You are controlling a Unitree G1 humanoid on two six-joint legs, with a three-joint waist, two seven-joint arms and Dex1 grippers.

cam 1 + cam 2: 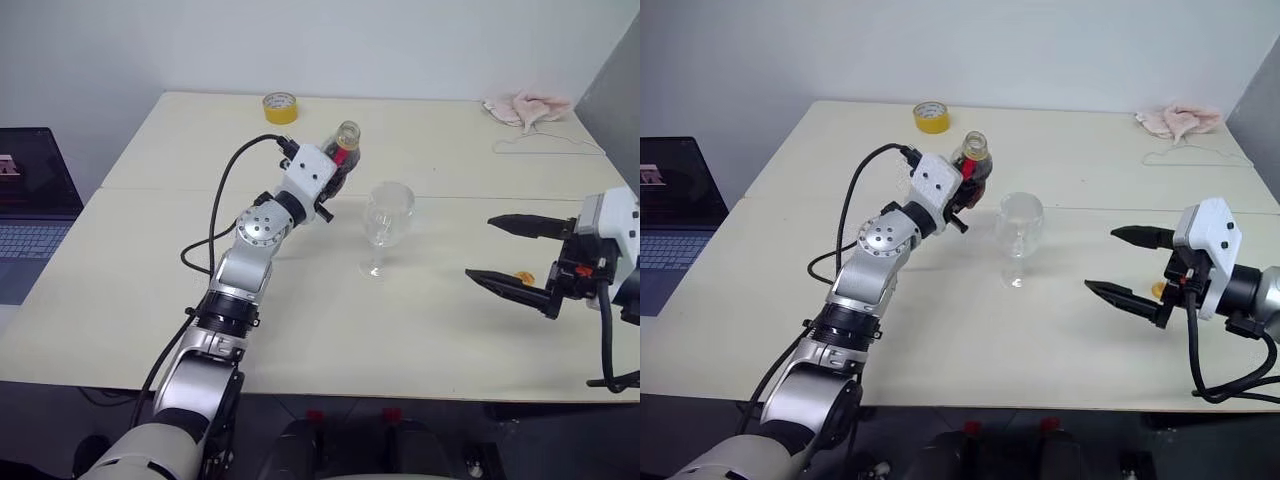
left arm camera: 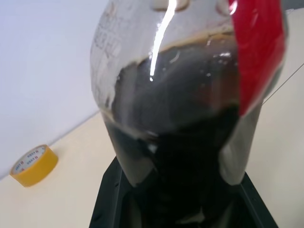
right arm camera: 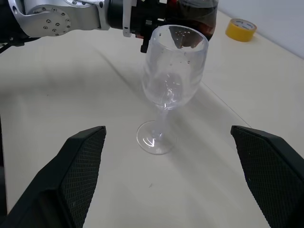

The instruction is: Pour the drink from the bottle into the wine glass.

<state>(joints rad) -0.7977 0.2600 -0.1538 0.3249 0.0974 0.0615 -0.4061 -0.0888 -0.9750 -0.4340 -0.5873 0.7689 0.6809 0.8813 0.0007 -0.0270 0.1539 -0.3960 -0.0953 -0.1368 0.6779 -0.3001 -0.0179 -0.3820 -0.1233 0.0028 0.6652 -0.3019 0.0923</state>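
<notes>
Silver-and-white jointed arms with black cables end in black textured fingers [image 3: 80,171].

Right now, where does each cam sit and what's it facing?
Head stereo pair: looks down over the table, both arms showing.
Left wrist: along the left gripper, shut on the bottle; tape roll behind.
Right wrist: between the open right gripper fingers, at the wine glass.
Both wrist views share bottle and tape roll.

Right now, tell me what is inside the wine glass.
The wine glass holds no drink, only droplets on its wall. The dark drink is in the bottle; its far side is hidden.
</notes>
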